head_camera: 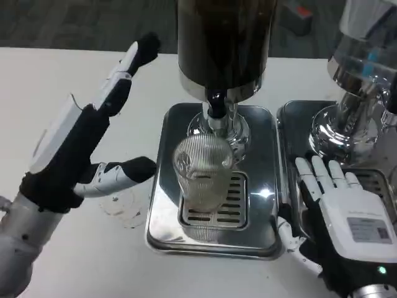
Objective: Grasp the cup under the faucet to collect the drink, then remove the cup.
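Observation:
A clear ribbed cup (203,171) stands upright on the drain grate of a steel drip tray (260,133), right below the black faucet (215,104) of a dark drink dispenser (223,43). My left hand (84,139) hovers left of the tray, raised and open, fingers stretched up and away, thumb pointing toward the cup without touching it. My right hand (344,226) lies open at the lower right, fingers spread flat beside the tray's right edge. Neither hand touches the cup.
A second dispenser (363,68) with a chrome base stands on its own tray (298,124) at the right, just behind my right hand. White table (56,81) stretches to the left.

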Robot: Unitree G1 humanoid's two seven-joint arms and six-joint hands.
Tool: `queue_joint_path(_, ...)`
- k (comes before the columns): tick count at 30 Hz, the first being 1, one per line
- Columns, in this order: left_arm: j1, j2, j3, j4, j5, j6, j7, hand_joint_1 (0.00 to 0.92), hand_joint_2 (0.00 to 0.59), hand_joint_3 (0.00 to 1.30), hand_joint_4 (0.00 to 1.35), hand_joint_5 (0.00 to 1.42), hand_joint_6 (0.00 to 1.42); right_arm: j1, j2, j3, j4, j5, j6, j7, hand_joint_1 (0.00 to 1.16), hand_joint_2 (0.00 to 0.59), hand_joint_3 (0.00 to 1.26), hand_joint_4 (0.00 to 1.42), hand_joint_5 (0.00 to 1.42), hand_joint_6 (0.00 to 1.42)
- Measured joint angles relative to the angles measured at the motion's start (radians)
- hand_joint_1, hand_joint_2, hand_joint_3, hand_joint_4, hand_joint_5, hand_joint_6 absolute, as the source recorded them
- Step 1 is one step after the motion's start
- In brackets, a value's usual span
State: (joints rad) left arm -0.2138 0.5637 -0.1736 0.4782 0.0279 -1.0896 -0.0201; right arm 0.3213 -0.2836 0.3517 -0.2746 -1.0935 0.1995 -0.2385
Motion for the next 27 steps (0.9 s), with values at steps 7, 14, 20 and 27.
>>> queue_joint_path(7,-0.086,-0.046,-0.007,0.011,-0.096,0.048,-0.225,0.000,0.100,0.00,0.00,0.00,0.00,-0.001,0.020,-0.001,0.001,0.008,0.004,0.000,0.20,0.531,0.06,0.00,0.00,0.04)
queue_joint_path(14,-0.146,-0.104,-0.005,0.060,-0.054,0.047,-0.315,0.000,0.100,0.00,0.00,0.00,0.00,0.009,0.049,-0.004,0.000,0.008,0.025,-0.015,0.20,0.531,0.06,0.00,0.00,0.03)
queue_joint_path(20,-0.189,-0.146,-0.004,0.117,-0.037,0.038,-0.358,0.000,0.101,0.00,0.00,0.00,0.00,0.045,0.078,-0.003,-0.009,0.002,0.043,-0.035,0.20,0.531,0.07,0.00,0.00,0.03)
queue_joint_path(27,-0.206,-0.151,-0.003,0.127,0.028,0.013,-0.360,0.000,0.102,0.00,0.00,0.02,0.00,0.054,0.082,-0.002,-0.009,-0.003,0.049,-0.046,0.19,0.531,0.07,0.00,0.00,0.03)
